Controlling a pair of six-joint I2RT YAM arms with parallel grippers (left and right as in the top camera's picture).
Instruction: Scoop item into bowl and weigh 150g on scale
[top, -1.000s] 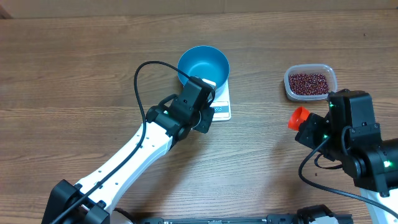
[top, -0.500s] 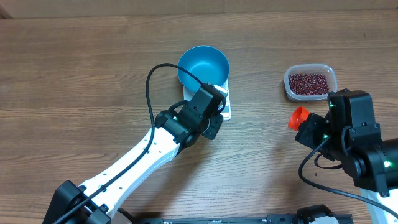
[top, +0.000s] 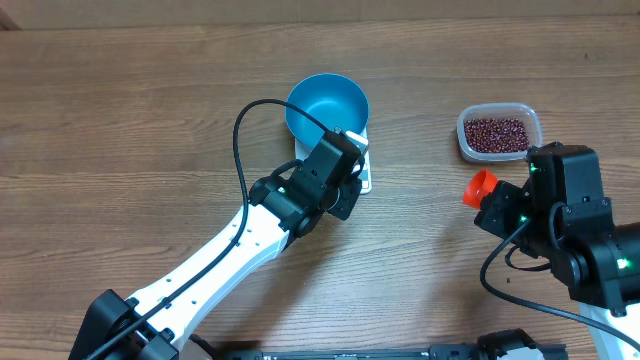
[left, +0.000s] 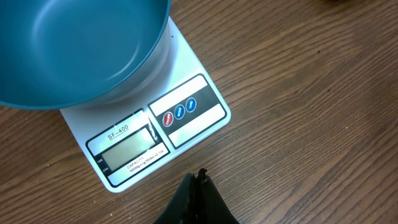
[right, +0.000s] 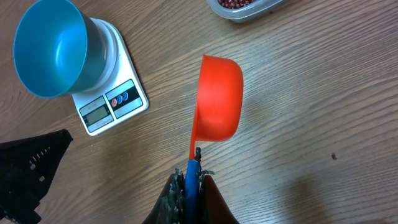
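Left gripper (left: 199, 182) jaws together, empty, by the flat white rectangular scale (left: 198, 127) under the round blue bowl (left: 74, 43). Right gripper (right: 191, 173) clamped on the orange plastic scoop (right: 218, 99) handle.

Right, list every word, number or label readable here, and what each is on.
"SF-400": on the scale, above its display.
Under the display, small print: too small to read.
Three round buttons: markings too small to read.
The display itself: blank.
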